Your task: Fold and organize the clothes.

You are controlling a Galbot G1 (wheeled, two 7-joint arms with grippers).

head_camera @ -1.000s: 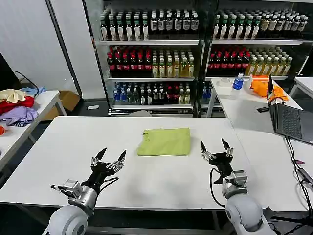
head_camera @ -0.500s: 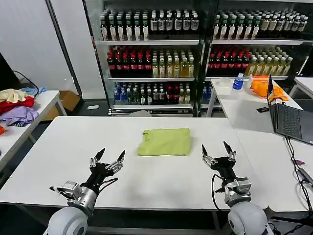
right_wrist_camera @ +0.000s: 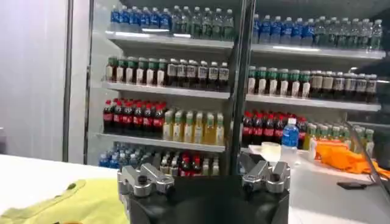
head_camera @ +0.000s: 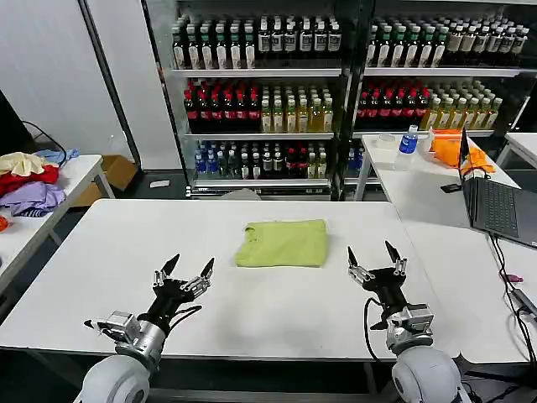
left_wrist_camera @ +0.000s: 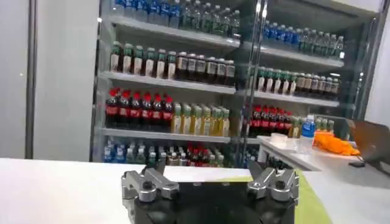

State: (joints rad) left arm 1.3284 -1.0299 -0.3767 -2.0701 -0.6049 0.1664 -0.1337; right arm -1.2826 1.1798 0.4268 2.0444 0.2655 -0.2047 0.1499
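The lime-green shirt [head_camera: 282, 243] is lying folded flat at mid-bench [head_camera: 109, 252], long axis running left to right; no print or label is legible. The left claw [head_camera: 184, 271] and right claw [head_camera: 372, 253] are hovering nearer the robot, both spread wide, empty.

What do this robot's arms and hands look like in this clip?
Both arms are grey with rounded joint housings and silver metal wrist blocks. The left hand and right hand are black, each with two slim fingers tapering to sharp points and small silver parts at the finger bases. A black cable loops beside each wrist. No markings are readable.
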